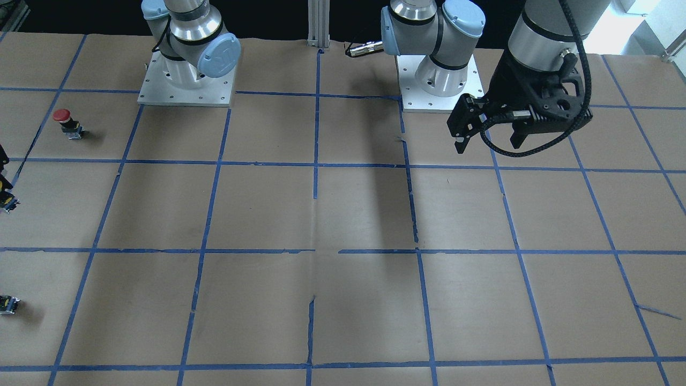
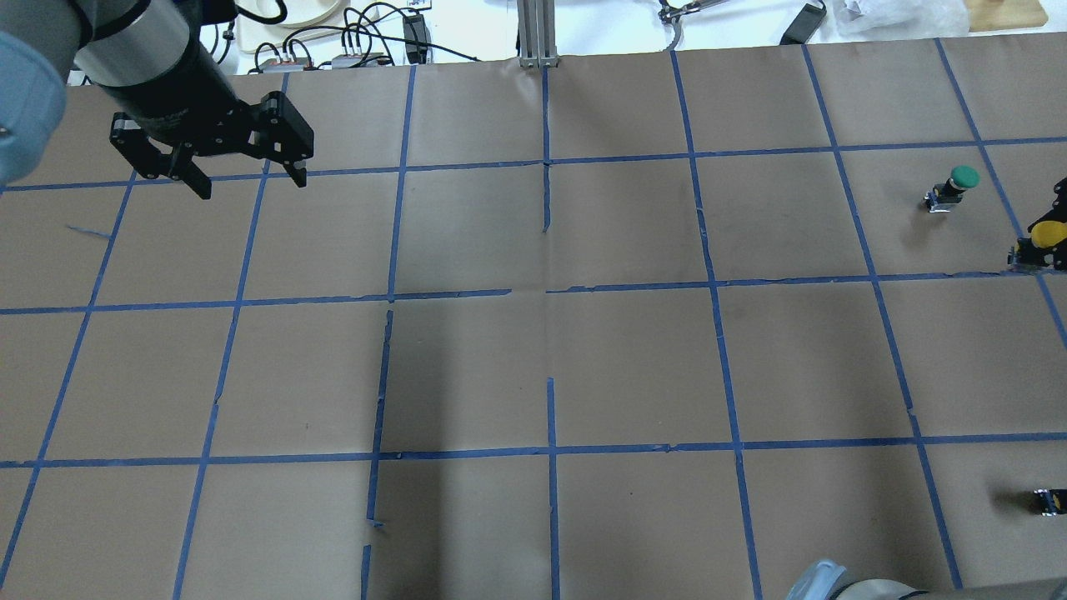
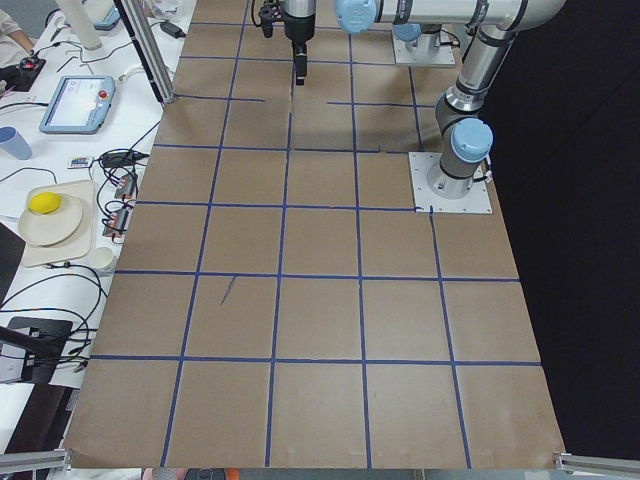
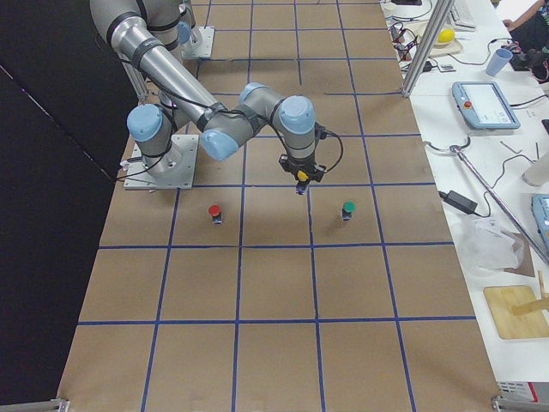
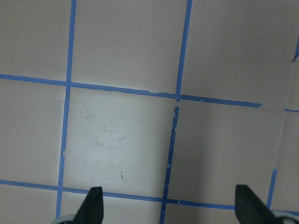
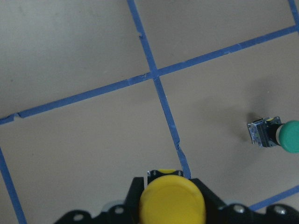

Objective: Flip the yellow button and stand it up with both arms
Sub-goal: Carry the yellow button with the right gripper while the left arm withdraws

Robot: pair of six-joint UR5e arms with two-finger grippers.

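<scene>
The right gripper [image 4: 298, 178] clamps the yellow button [image 6: 172, 203] at the table's [image 2: 633, 358] 3 o'clock edge (overhead view). The left gripper [image 2: 252, 185], jaws apart, hangs at 10 o'clock. Best carried centreward, grip firm, for handover.

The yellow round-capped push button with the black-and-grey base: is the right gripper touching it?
Touching. The right wrist view shows the right gripper with black fingers pressed on both sides of the yellow button, no gap.
</scene>
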